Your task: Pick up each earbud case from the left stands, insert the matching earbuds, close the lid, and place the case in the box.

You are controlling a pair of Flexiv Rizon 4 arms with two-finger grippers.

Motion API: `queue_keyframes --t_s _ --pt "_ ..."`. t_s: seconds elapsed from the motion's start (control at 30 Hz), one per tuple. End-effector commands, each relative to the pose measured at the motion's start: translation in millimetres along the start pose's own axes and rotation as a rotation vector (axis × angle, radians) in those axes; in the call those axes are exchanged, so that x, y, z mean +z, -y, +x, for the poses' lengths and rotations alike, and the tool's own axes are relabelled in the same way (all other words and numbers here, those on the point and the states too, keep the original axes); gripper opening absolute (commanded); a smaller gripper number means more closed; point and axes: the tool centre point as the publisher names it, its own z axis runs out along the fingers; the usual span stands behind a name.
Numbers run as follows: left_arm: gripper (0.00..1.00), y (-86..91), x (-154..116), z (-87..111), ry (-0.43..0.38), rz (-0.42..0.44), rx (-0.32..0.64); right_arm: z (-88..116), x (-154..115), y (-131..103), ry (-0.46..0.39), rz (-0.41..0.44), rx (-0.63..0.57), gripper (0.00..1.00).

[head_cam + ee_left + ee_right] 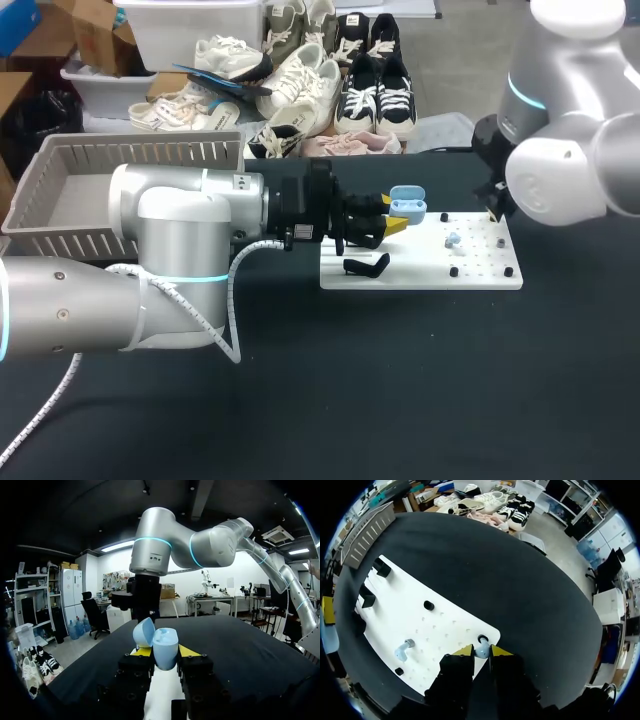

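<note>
Head view showed the left claw (392,222) clamped on the light blue earbud case (408,205), holding it above the left part of the white board (420,276), lid open. The right claw (492,208) stood at the board's far right corner. The grey box (60,200) lay well off the board's left side on the tabletop (400,380).

The coming move, as I judged it, turned on one line. The corner earbud (481,653) sat at the board's right corner and the open case at its left, so the bud had to travel across the board toward the left arm. The right arm was plainly the nearer one to both buds. The case's long axis ran out along the left claw's fingers, pointing across the board toward the right arm.

Right wrist view gave what the head view hid. The right claw was narrow, and the corner earbud filled the gap between its yellow tips, which pressed it from both sides. The bud was seated on a black peg at the board's edge. The other earbud (403,650) lay loose nearer the board's middle, with empty black stands (368,596) along the left side.

Left wrist view alone showed the lid (144,631) swung aside of the case body, and the yellow tips gripping the body low on two sides.
</note>
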Motion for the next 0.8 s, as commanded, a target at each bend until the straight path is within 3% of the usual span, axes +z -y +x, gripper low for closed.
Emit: queue_keyframes --t_s 0.03,0.5,0.8 --pt "0.0 1.4 0.0 0.1 0.001 -0.006 0.001 0.2 -3.2 0.6 0.0 0.004 0.006 0.0" --pt "0.0 1.4 0.0 0.1 0.001 -0.006 0.001 15.8 -34.6 -10.6 0.006 0.0 0.015 0.0" --pt "0.0 1.4 0.0 0.1 0.001 -0.006 0.001 17.0 -35.9 -11.3 0.01 -0.008 0.012 0.0"
